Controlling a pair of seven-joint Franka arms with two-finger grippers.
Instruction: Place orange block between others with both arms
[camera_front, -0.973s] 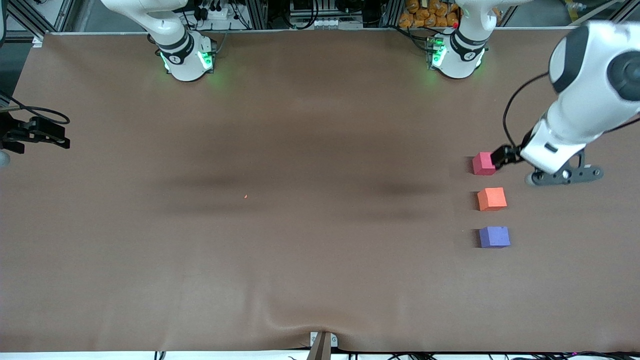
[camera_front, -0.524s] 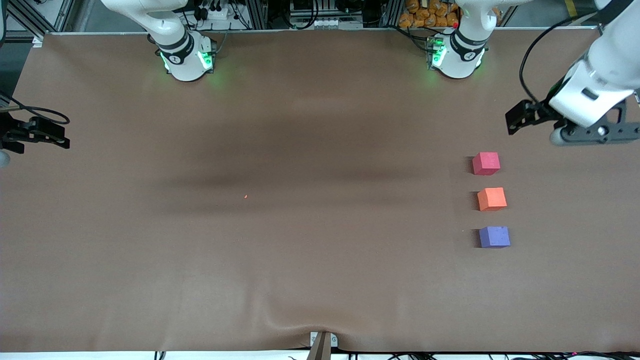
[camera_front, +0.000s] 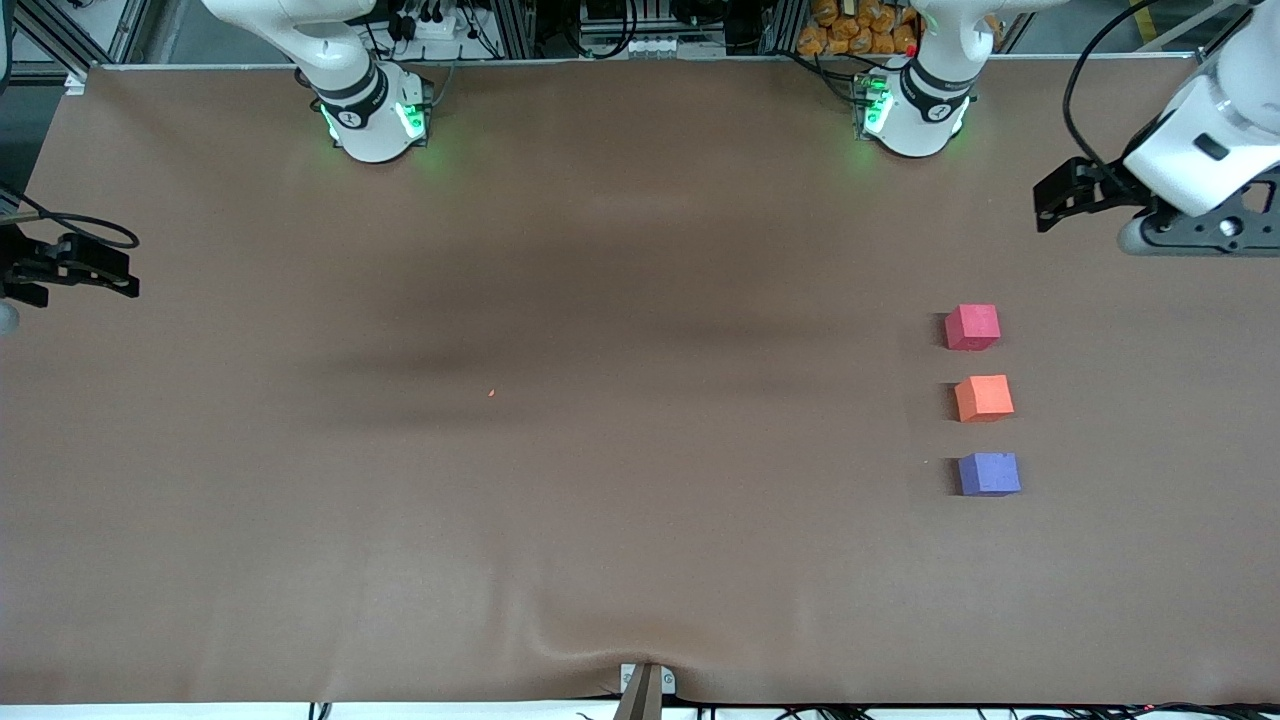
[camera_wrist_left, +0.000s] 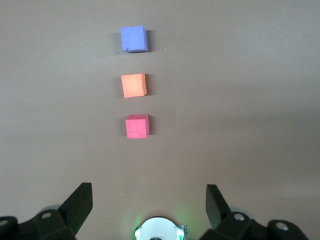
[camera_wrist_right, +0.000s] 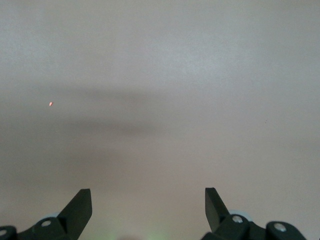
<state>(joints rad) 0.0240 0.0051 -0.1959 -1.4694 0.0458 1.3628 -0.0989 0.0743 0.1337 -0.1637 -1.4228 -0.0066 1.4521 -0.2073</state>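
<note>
From the high camera across the table, three cubes sit in a neat column toward the left arm's end of the brown table (camera_front: 600, 560). The orange block (camera_front: 984, 398) is in the middle: the red-pink cube (camera_front: 971, 327) is at its twelve o'clock, the purple-blue cube (camera_front: 989, 474) at its six, with a gap on each side and nothing touching. By the look of it the orange block already lies between the others.

It looks like matte foam, so I'd judge it light, a little squashy and grippy rather than slick, and hardly fragile. The place to take it would be two opposite flat side faces, the ones that do not face its neighbours, with a gentle squeeze so it doesn't deform.

The left gripper (camera_front: 1060, 195) hangs over bare table at roughly one o'clock from the red-pink cube, well apart from all three blocks, its white forearm running off the frame edge. The right gripper (camera_front: 75, 270) sits at the table's edge at the right arm's end; that arm waits.

Now the left wrist camera: the left gripper's fingers (camera_wrist_left: 80, 202) stand spread wide with nothing between them. All three cubes are in line ahead at twelve o'clock, red-pink closest to the jaws, then orange, then purple-blue.

Right wrist camera: the right gripper's fingers (camera_wrist_right: 80, 205) are likewise spread and empty, looking down on bare cloth with a tiny orange speck (camera_wrist_right: 50, 104) at about ten o'clock.
</note>
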